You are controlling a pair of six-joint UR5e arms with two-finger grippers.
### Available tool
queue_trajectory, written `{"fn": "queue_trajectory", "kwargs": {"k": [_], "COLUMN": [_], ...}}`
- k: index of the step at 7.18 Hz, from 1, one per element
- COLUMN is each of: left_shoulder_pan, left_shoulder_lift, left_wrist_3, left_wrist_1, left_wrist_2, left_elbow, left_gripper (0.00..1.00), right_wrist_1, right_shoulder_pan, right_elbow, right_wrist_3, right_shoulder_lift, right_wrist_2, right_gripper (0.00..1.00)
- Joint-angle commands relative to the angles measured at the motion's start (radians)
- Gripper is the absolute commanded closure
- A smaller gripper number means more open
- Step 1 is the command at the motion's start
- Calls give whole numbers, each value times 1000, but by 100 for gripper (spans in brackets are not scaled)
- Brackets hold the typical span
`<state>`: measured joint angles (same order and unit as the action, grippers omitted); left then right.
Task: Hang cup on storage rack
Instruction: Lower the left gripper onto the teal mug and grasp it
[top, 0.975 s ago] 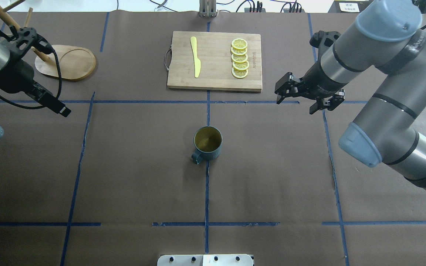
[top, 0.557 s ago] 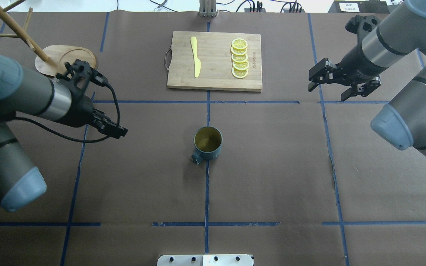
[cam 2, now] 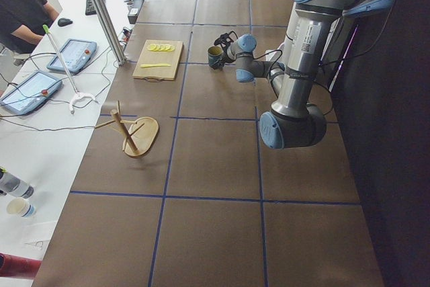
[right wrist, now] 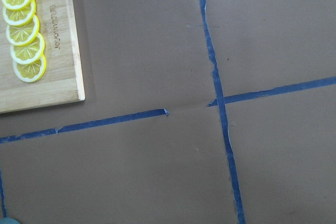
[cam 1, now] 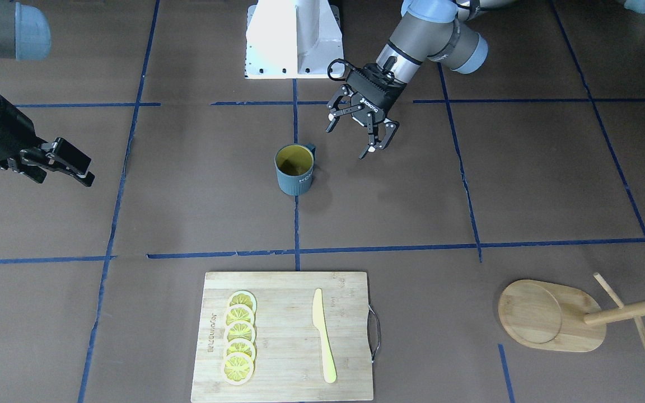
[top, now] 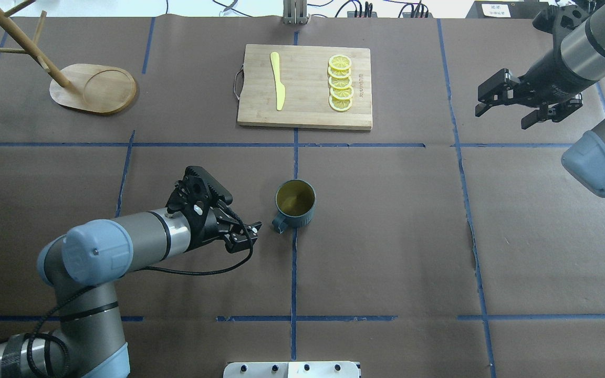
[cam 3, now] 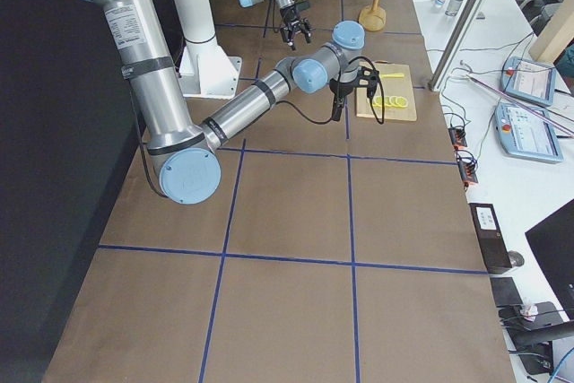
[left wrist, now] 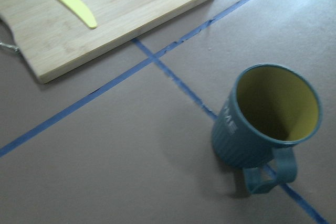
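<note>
The dark grey-blue cup with a yellow inside stands upright at the table's middle, its handle toward the robot's left-near side. It also shows in the front view and the left wrist view. My left gripper is open and empty, low beside the handle and apart from it; its spread fingers show in the front view. The bamboo storage rack stands at the far left, with no cup on it. My right gripper is open and empty at the far right.
A bamboo cutting board with a yellow knife and several lemon slices lies at the far middle. The robot's white base plate is at the near edge. Blue tape lines cross the brown table cover.
My left arm has swung from the rack at the far left down to just beside the cup's handle. My right arm has drawn back to the far right. The cup has not moved.
</note>
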<state>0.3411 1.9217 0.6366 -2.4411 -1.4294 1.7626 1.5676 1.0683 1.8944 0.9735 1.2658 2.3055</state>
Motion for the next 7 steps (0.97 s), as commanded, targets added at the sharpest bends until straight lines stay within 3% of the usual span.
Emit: {"fn": "queue_trajectory", "kwargs": {"k": [1, 3, 5, 7], "left_shoulder_pan": [-77, -100, -114, -120], "left_shoulder_lift": [42, 104, 108, 112], "left_wrist_3": [3, 6, 3, 3], "left_wrist_1": [-207, -411, -421, -423], "left_wrist_2": [174, 226, 239, 276], "left_elbow": [-119, -279, -302, -330], "left_gripper": [1, 1, 1, 9], "right_wrist_1": [0, -1, -1, -3], "right_shoulder_pan": [7, 5, 4, 4], "right_elbow": [-6, -6, -6, -6], "right_wrist_3": [-13, -13, -13, -13], "right_shoulder_lift": [0, 0, 0, 0], "right_wrist_2": [-1, -1, -4, -4], "right_gripper": [1, 1, 1, 1]}}
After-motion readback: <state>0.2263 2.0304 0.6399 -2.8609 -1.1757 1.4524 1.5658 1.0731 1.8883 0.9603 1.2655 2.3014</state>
